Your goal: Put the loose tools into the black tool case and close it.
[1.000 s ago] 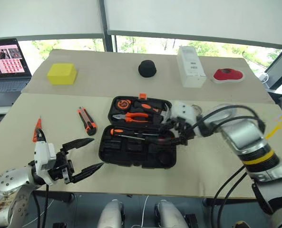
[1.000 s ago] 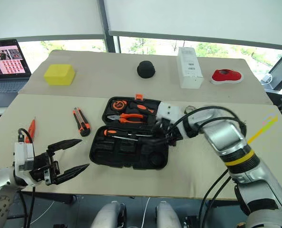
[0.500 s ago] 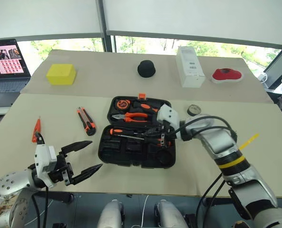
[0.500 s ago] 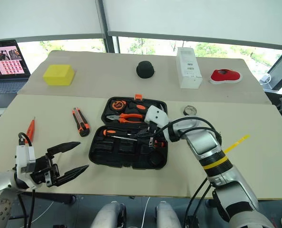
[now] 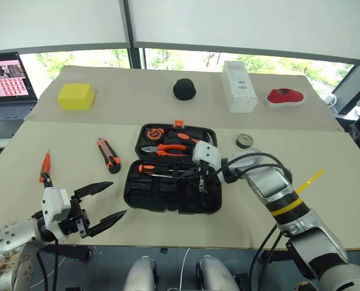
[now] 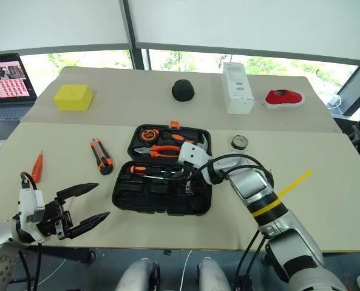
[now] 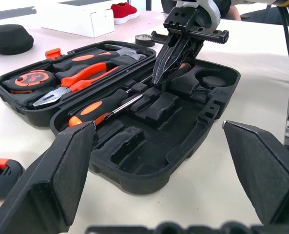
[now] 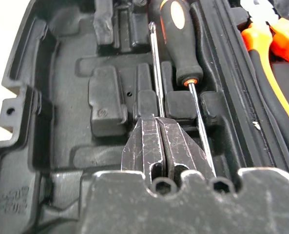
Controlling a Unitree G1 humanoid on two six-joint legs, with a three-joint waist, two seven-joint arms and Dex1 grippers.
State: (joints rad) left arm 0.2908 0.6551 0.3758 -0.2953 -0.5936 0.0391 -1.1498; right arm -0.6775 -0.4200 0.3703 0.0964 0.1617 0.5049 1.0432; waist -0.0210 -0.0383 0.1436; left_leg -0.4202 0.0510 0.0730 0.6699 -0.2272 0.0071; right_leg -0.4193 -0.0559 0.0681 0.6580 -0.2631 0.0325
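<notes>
The black tool case (image 5: 144,195) lies open at the table's middle. Its far half holds pliers (image 5: 167,149). My right gripper (image 8: 158,121) is shut inside the near half, tips over the thin shaft of a screwdriver (image 8: 154,73). Whether it pinches the shaft I cannot tell. A second orange-and-black screwdriver (image 5: 152,168) lies in its slot alongside. Outside the case lie the utility knife (image 5: 108,155), the orange tester screwdriver (image 5: 45,165) and the tape roll (image 5: 244,140). My left gripper (image 5: 118,197) hangs open and empty at the near left.
Along the back stand a yellow block (image 5: 76,96), a black dome (image 5: 184,89), a white box (image 5: 238,86) and a red object (image 5: 285,96). A laptop (image 5: 6,79) sits at the far left. The left gripper hovers by the table's front edge.
My right gripper shut and sank leftward into the case's near half, uncovering the tape roll. The left gripper stayed open and hardly moved.
</notes>
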